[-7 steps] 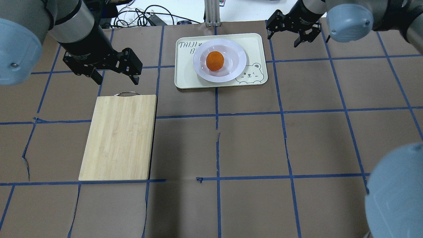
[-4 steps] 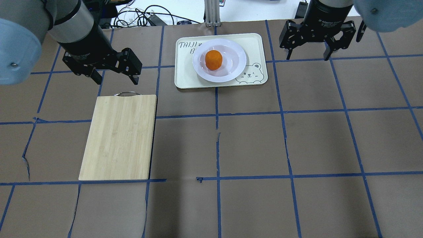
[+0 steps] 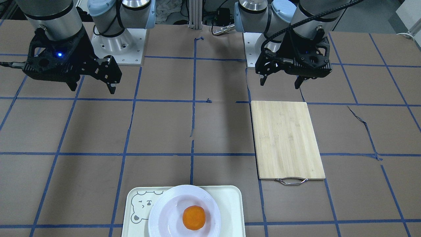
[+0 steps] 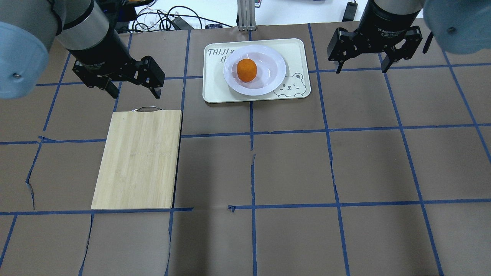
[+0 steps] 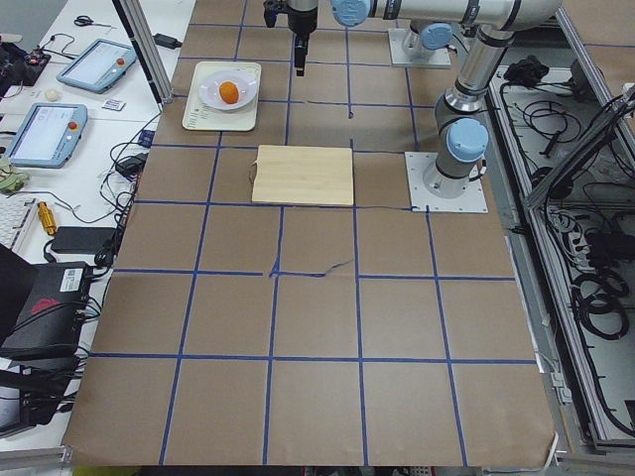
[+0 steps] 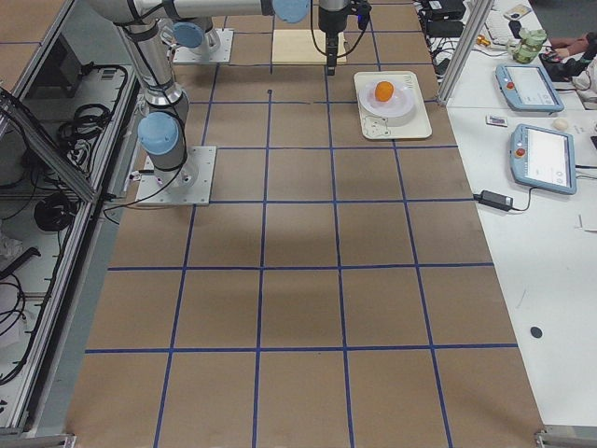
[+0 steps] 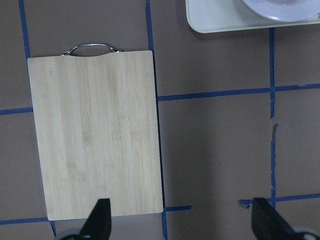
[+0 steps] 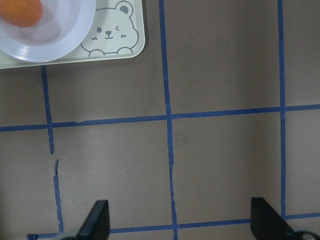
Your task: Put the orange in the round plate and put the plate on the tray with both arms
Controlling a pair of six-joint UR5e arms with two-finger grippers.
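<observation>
Tabletop (image 4: 291, 165): brown paper with a blue tape grid.

Near, on the robot's left: a bamboo cutting board (image 4: 138, 159) lies flat with its metal handle (image 4: 147, 109) at the far end. It is not a task item.

Just beyond the handle hangs the left pincer (image 4: 136, 93), fingers spread and nothing between them. The left wrist view shows board and paper below, with parts of the tray and plate at the top right. Its position is unchanged from 1.0 s ago.

Further out, centre: the tray (image 4: 297, 50) lies flat on the tabletop, bear face at its near right corner. The round plate (image 4: 278, 71) sits level on the tray. The orange (image 4: 246, 69) rests in the plate's sunken centre, slightly left of middle.

Far right: the right pincer (image 4: 361, 69) is released and empty, well apart from the tray's right edge.

Change: 1.0 s ago the right pincer was canted and close beside the tray's far right corner. Now it is squared up, fingers pointing down, and further right. Over the same interval the orange shifted slightly leftward in the plate, probably a settling roll.

Judgement: both placements look complete, and the right arm's move reads as withdrawal after release. What remains is likely parking the arms. The orange could still roll, but the risk looks low because the plate's well contains it.
</observation>
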